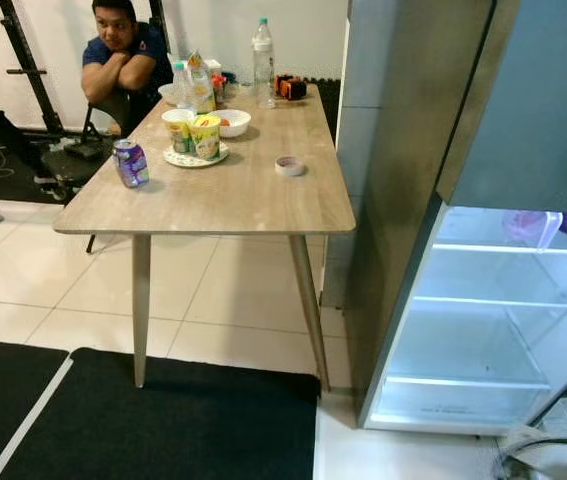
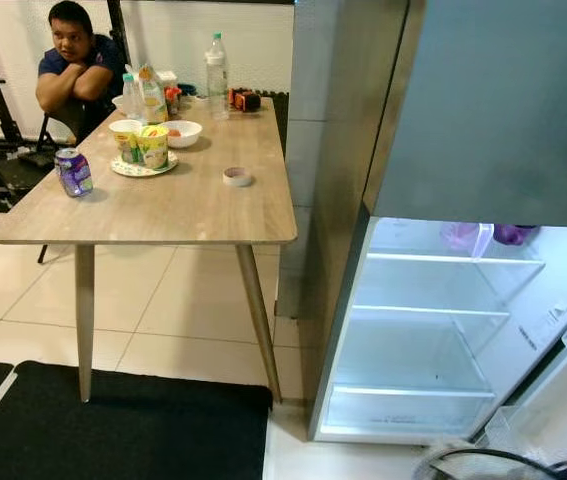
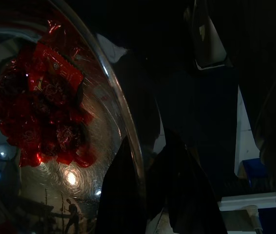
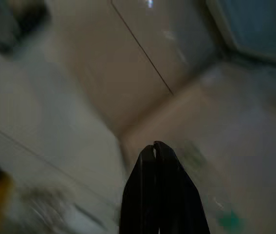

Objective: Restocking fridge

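Note:
In the left wrist view, a shiny metal bowl (image 3: 86, 165) holds red wrapped sweets (image 3: 40, 107). My left gripper (image 3: 146, 151) is shut on the bowl's rim, one black finger on each side of the metal. My right gripper (image 4: 155, 146) is shut on nothing, over a blurred pale floor. The fridge (image 1: 403, 200) stands at the right with its lower compartment (image 1: 483, 330) open and lit. Its glass shelves are bare except for purple items (image 1: 538, 225) on the top shelf.
A wooden table (image 1: 233, 195) stands left of the fridge. It carries a purple can (image 1: 130, 163), a plate with cups (image 1: 195, 138), a white bowl (image 1: 233, 122), a tape roll (image 1: 289, 165) and a water bottle (image 1: 262, 50). A person (image 1: 118, 55) sits at its far end. A black mat (image 1: 163, 420) lies in front.

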